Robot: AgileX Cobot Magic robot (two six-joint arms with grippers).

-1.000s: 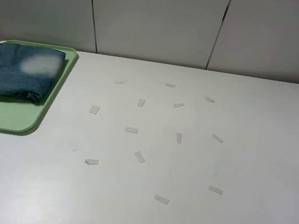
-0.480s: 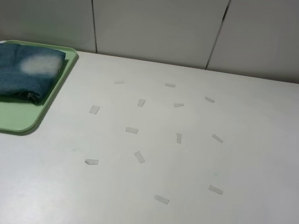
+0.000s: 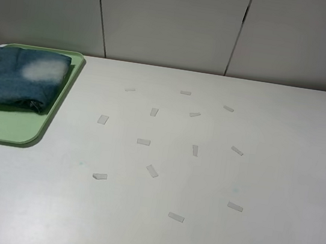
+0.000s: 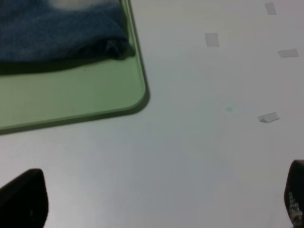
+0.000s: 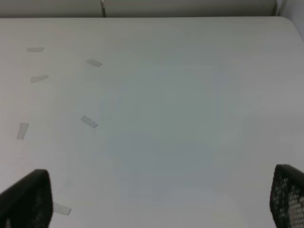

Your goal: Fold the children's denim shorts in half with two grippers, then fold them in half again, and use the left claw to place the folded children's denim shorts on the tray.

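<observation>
Overhead, nothing differs from a second ago: the folded children's denim shorts (image 3: 14, 77) lie on the tray (image 3: 4, 127), left of the scattered tape strips (image 3: 143, 142) on the bench (image 3: 281, 145). Left tool (image 4: 156, 199) hovers beside the tray's corner, tips apart. Right tool (image 5: 156, 199), well away, is likewise spread over bare bench.

White bench (image 3: 277, 174), matte, bare over most of its right side. Small pale tape strips (image 3: 152, 170) scattered flat across my middle reach, lying at mixed angles, none touching another. Grey wall panels (image 3: 171, 20) behind, split by dark vertical seams.
</observation>
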